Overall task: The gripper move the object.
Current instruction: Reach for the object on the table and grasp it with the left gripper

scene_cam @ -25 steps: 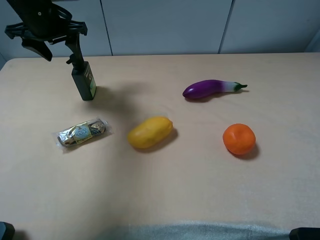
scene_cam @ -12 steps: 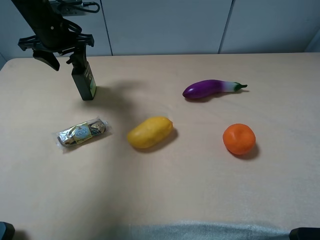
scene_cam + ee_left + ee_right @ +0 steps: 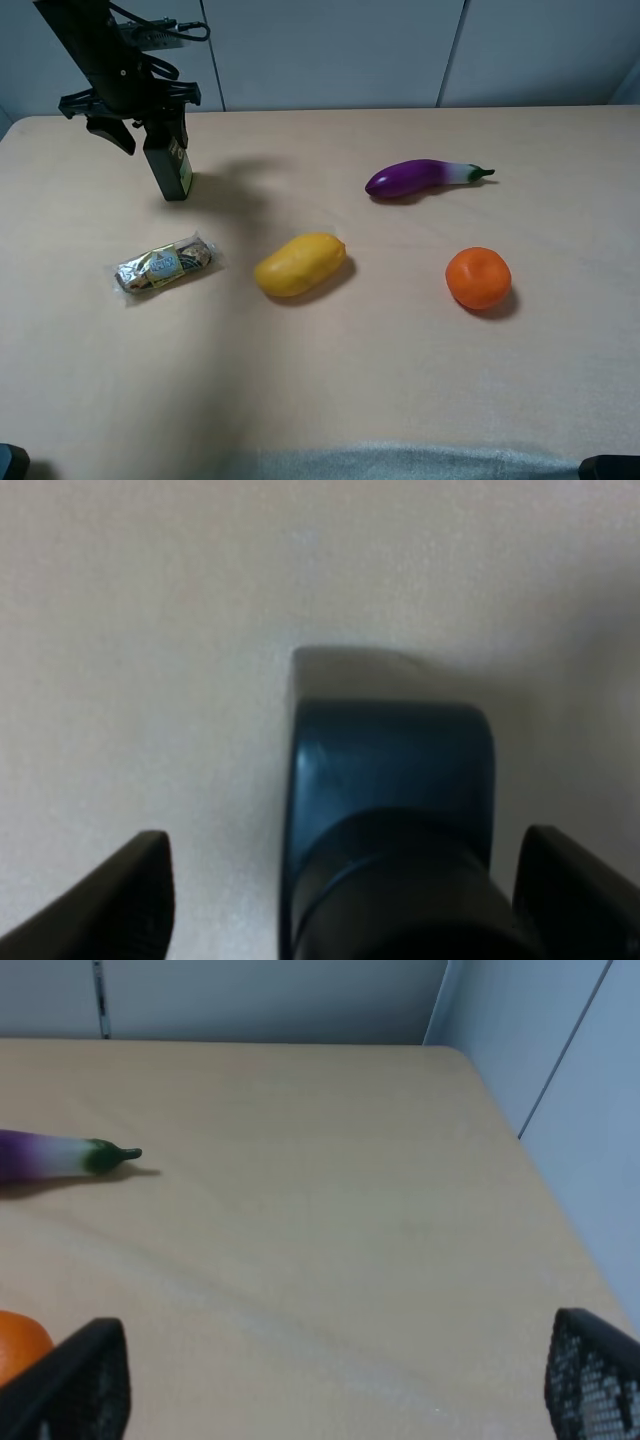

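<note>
In the high view, the black left gripper (image 3: 143, 122) hid the pump top of the small dark green-black rectangular pump bottle (image 3: 171, 170). The left wrist view showed that top only as a blurred dark mass, cut off by the frame edge. The bottle stood upright near the far left corner of the pale wooden table (image 3: 350, 380), its long axis vertical. Its green-yellow label showed on its right-hand face. The left gripper's jaws stood apart, one finger on each side of the bottle's top, with table visible in both gaps. Only two fingertips of the black right gripper (image 3: 335, 1390) showed, wide apart at the frame's corners.
</note>
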{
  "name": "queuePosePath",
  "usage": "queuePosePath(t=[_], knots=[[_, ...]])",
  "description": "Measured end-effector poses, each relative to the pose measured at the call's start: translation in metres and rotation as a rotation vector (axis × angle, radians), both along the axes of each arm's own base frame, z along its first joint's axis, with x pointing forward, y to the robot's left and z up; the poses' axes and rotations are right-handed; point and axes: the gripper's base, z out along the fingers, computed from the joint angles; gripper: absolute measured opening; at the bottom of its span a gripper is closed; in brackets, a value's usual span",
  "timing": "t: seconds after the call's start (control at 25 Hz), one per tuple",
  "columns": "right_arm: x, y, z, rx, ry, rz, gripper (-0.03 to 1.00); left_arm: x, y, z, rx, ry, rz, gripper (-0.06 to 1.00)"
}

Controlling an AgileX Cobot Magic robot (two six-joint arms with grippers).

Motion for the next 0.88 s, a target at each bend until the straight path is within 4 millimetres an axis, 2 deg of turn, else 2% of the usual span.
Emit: queuePosePath(t=[0.36, 0.56, 0.88], knots=[[0.0, 0.0, 0.0, 0.0, 0.0, 0.0, 0.63, 0.005, -0.001, -0.003, -0.007, -0.024, 0.0, 0.77], [0.0, 0.0, 0.0, 0.0, 0.0, 0.0, 0.63, 0.006, -0.002, -0.013, -0.002, 0.004, 0.0, 0.77], [0.0, 0.0, 0.0, 0.0, 0.0, 0.0, 0.63, 0.007, -0.004, -0.014, -0.006, -0.01, -0.004, 0.77]])
